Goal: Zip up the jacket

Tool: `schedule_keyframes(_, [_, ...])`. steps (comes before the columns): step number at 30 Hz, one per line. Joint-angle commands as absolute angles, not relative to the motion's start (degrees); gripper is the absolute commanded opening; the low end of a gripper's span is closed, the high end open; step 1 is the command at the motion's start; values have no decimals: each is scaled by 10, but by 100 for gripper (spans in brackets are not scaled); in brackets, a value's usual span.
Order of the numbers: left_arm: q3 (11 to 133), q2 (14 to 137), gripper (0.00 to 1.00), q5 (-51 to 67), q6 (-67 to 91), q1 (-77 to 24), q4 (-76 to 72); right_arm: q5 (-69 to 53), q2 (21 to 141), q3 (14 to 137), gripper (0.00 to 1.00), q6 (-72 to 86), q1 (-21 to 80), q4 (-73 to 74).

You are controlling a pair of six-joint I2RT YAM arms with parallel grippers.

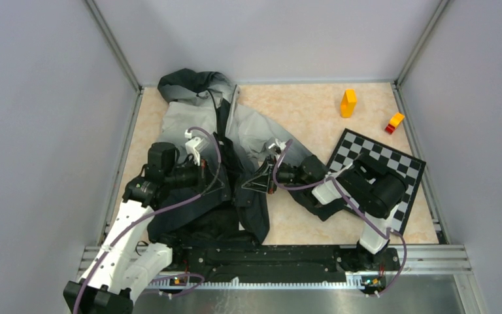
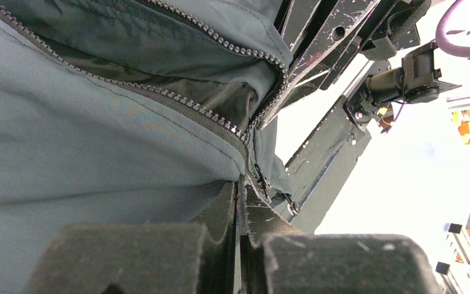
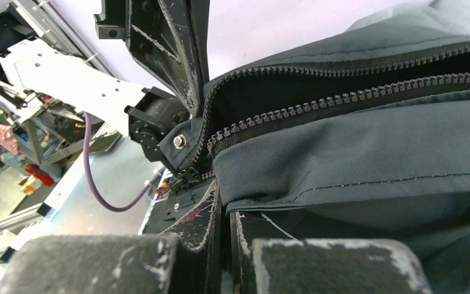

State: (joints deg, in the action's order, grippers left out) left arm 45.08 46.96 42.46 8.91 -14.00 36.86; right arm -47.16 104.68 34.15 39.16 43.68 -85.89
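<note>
Large hooded fabric jacket (image 1: 180,121), light grey fading to black: hood at 12 o'clock, hem at 6. Its dark front zipper (image 3: 355,97) runs 12–6, unzipped. We see left gripper (image 1: 230,188) & right gripper (image 1: 245,186) pinched shut on hem fabric beside zipper base; pull direction probably 12.

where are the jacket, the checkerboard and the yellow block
jacket (image 1: 183,116): top external view, light grey upper panel
checkerboard (image 1: 374,149): top external view, bare far squares
yellow block (image 1: 348,103): top external view, its middle
</note>
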Motion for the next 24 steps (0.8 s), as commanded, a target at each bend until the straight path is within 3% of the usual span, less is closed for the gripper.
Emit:
schedule_keyframes(1, [448, 467, 0, 445, 81, -139, 344, -456, 1042, 349, 0, 355, 431, -936])
schedule_keyframes(13, [452, 491, 0, 451, 83, -140, 337, -457, 1036, 358, 0, 307, 438, -875])
schedule_keyframes(18, [473, 487, 0, 402, 94, -140, 346, -468, 1028, 379, 0, 240, 464, -777])
schedule_keyframes(24, [467, 491, 0, 437, 103, -140, 340, -439, 1013, 380, 0, 223, 468, -738])
